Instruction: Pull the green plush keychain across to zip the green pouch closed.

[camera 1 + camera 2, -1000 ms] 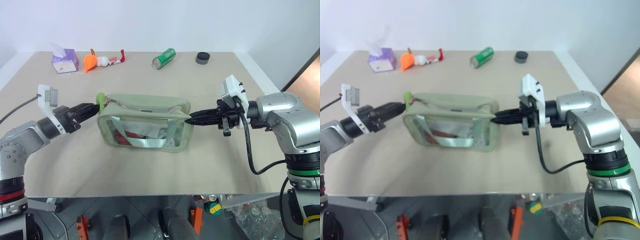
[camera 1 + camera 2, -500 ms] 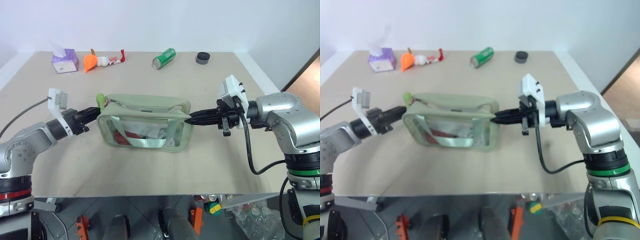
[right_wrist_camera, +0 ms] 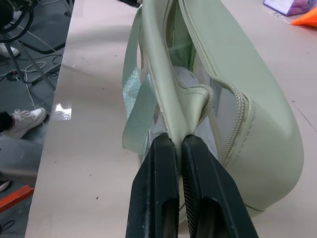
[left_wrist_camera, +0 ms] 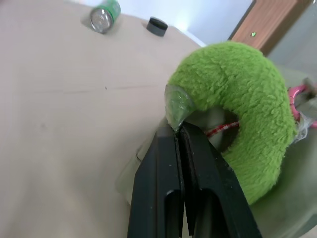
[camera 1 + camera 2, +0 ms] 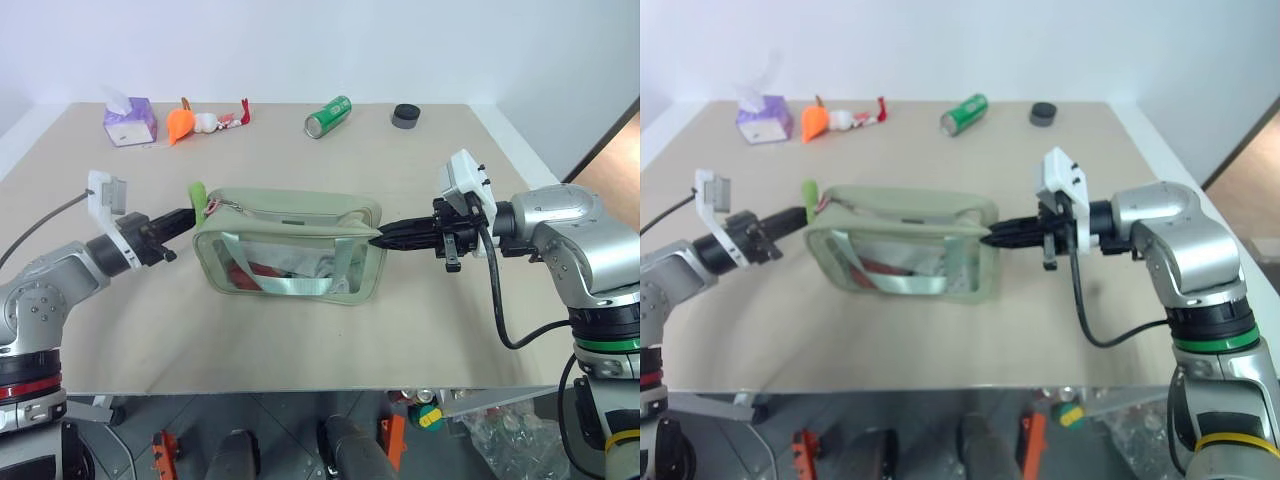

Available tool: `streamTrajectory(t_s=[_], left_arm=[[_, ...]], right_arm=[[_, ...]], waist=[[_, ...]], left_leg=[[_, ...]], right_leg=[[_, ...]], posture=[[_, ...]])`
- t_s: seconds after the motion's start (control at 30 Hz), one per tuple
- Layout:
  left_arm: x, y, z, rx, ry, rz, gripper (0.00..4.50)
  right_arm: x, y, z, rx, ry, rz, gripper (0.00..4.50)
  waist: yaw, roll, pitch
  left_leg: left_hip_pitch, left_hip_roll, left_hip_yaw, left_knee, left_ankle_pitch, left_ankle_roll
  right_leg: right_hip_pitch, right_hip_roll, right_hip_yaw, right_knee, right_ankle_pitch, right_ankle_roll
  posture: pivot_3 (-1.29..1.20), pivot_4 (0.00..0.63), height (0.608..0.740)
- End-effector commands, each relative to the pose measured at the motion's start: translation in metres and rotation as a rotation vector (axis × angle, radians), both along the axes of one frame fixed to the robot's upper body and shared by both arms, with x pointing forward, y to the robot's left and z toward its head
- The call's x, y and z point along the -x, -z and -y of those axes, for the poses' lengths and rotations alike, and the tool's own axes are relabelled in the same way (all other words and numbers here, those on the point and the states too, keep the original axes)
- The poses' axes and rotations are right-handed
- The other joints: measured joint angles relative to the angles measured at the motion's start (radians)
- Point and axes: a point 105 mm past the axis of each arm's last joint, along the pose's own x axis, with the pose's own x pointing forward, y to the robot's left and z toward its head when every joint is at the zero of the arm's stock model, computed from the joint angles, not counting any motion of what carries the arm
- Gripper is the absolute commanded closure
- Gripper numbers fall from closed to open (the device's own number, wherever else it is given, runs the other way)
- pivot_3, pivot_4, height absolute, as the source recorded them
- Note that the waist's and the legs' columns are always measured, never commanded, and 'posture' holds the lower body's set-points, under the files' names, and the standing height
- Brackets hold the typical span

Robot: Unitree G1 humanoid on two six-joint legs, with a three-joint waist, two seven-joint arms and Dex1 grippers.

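While both hands pinch, the left hand (image 4: pixel 179 130) grips the green plush keychain (image 4: pixel 237 104) tab (wrist view).

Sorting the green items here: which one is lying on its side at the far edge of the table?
The green drink can, on its side far back beside the black cap. The green pouch stands mid-table with the green plush keychain at its end.

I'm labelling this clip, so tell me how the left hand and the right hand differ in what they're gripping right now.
The left hand is shut on the green plush keychain at the green pouch's left end; the right hand is shut on the green pouch itself, pinching fabric at its right end. The left hand grips a small soft charm, the right hand a seam of the bag. Both are closed and point inward at the pouch.
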Motion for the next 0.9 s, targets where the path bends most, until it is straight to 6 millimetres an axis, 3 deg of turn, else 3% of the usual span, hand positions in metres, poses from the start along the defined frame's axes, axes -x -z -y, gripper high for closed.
streamTrajectory(t_s=[0.03,0.13,0.23,0.33,0.47,0.63,0.9], left_arm=[[0.007,-0.057,-0.001,0.03,0.0,0.187,4.49],[0.012,-0.079,0.019,-0.024,0.06,0.261,4.49],[0.015,-0.088,0.04,-0.099,0.113,0.306,4.49],[0.021,-0.087,0.064,-0.219,0.201,0.332,4.49],[0.022,-0.072,0.069,-0.309,0.239,0.302,4.49],[0.015,-0.064,0.057,-0.302,0.194,0.256,2.92],[0.012,-0.081,0.038,-0.159,0.117,0.272,0.13]], right_arm=[[0.001,-0.009,-0.003,-0.006,-0.018,0.04,4.5],[0.0,-0.01,-0.003,-0.005,-0.019,0.043,4.5],[0.0,-0.01,-0.004,-0.006,-0.019,0.045,4.5],[0.0,-0.01,-0.004,-0.009,-0.018,0.048,4.5],[0.001,-0.01,-0.003,-0.012,-0.013,0.051,4.5],[0.001,-0.01,-0.002,-0.012,-0.006,0.051,4.5],[0.0,-0.01,-0.004,-0.006,-0.015,0.051,4.5]], waist=[[0.0,0.0,0.0],[-0.001,0.0,0.0],[-0.001,0.0,0.0],[-0.001,0.0,0.0],[-0.003,0.0,0.0],[-0.002,0.0,0.0],[-0.002,0.0,0.0]], left_leg=[[0.0,0.0,0.0,0.001,0.0,0.0],[0.0,0.0,0.0,0.001,0.0,0.0],[0.0,0.0,0.001,0.001,0.0,0.0],[0.0,-0.001,0.0,0.001,0.0,0.0],[0.0,-0.001,0.001,0.0,0.0,0.0],[0.0,0.0,0.0,0.001,0.0,0.0],[0.0,0.0,0.0,0.001,0.0,0.0]], right_leg=[[0.0,0.0,0.0,0.0,0.0,0.0],[0.0,0.0,0.001,0.0,0.001,0.001],[0.0,0.0,0.001,0.0,0.001,0.001],[0.0,0.0,0.001,0.0,0.001,0.001],[0.0,0.0,0.001,0.0,0.001,0.001],[0.0,0.0,0.001,0.0,0.001,0.001],[0.0,0.0,0.001,0.0,0.001,0.001]], posture=[[0.0,0.15,0.74],[0.0,0.15,0.74],[0.0,0.15,0.74],[0.0,0.15,0.74],[0.0,0.15,0.74],[0.0,0.15,0.74],[0.0,0.15,0.74]])
